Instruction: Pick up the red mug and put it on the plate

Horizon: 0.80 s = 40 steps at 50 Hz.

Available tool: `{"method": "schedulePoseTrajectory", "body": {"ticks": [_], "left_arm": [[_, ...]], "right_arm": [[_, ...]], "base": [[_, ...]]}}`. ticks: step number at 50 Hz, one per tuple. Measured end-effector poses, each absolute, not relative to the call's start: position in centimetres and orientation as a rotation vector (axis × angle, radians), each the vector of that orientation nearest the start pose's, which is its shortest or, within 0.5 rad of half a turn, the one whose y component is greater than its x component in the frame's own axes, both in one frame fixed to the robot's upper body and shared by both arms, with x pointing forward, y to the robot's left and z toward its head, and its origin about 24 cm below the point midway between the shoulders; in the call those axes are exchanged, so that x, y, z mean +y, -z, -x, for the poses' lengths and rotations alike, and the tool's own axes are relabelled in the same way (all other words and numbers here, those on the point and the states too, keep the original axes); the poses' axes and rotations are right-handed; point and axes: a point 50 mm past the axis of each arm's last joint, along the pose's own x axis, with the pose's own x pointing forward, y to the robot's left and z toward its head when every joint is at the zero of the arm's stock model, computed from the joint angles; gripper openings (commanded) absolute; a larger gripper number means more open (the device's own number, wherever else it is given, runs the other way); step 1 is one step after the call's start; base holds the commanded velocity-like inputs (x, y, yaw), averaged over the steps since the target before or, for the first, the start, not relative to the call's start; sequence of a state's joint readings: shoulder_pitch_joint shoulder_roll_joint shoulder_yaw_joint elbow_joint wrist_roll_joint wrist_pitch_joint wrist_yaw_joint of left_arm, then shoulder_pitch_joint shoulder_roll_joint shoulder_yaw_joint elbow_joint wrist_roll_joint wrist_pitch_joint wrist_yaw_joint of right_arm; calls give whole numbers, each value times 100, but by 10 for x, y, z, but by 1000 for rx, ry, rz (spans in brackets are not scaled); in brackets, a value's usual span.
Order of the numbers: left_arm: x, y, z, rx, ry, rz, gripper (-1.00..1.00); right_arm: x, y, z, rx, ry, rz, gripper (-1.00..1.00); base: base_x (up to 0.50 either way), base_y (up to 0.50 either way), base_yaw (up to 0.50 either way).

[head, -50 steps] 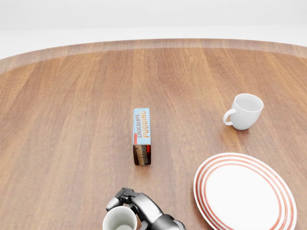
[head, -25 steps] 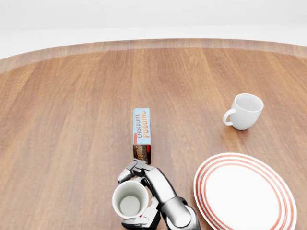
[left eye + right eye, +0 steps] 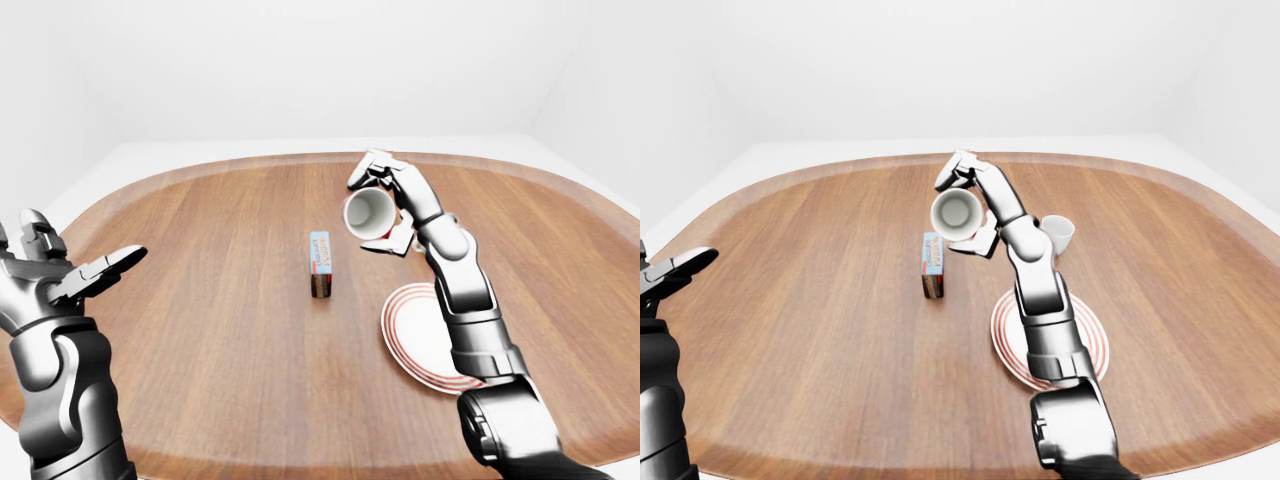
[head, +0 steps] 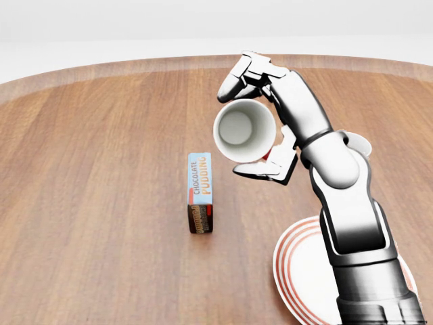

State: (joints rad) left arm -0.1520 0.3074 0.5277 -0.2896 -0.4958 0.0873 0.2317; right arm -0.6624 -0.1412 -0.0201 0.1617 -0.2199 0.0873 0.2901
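Note:
The red mug [image 4: 241, 130], white inside, is lifted off the table and tipped so its mouth faces the camera. My right hand [image 4: 252, 123] is shut on it: two fingers [image 4: 237, 76] curl over its top and the thumb presses underneath. It hangs to the upper right of the pudding box and above the top-left edge of the plate [image 4: 304, 271], a white plate with red rings that my forearm partly covers. Far left in the left-eye view, my left hand [image 3: 82, 262] is raised and open, holding nothing.
A chocolate pudding box [image 4: 200, 191] lies on the wooden table [image 4: 101, 169] left of the plate. A white mug [image 3: 1057, 232] stands beyond the plate, mostly hidden behind my right arm in the head view.
My right hand has risen from the bottom of the head view to the upper middle, carrying the mug up and to the right. The box and plate stay put.

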Motion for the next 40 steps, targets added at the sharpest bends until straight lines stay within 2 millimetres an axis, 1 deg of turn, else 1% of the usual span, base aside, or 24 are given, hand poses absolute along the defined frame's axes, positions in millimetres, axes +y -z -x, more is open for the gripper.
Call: {"method": "schedulePoseTrajectory", "body": {"ticks": [3, 7, 12, 16, 21, 25, 40], "left_arm": [[304, -176, -232, -502, -542, 218, 100], [304, -176, -232, -503, -543, 216, 100], [304, -177, -232, -507, -544, 214, 100], [303, -178, -232, -510, -544, 213, 100], [303, -178, -232, -511, -544, 211, 100], [303, -178, -232, -511, -544, 209, 100], [303, -178, -232, -510, -544, 208, 100]], "right_arm": [[-132, -199, -355, -354, -312, 487, -100], [-154, -201, -357, -316, -295, 568, -100], [-187, -197, -352, -261, -262, 614, -100], [-212, -189, -344, -214, -229, 611, -100], [-240, -171, -333, -142, -192, 579, -100], [-256, -155, -324, -78, -183, 550, -100], [-299, -88, -295, 206, -183, 440, -100]], "base": [[0, 0, 0], [0, 0, 0], [0, 0, 0], [0, 0, 0], [0, 0, 0], [0, 0, 0], [0, 0, 0]]}}
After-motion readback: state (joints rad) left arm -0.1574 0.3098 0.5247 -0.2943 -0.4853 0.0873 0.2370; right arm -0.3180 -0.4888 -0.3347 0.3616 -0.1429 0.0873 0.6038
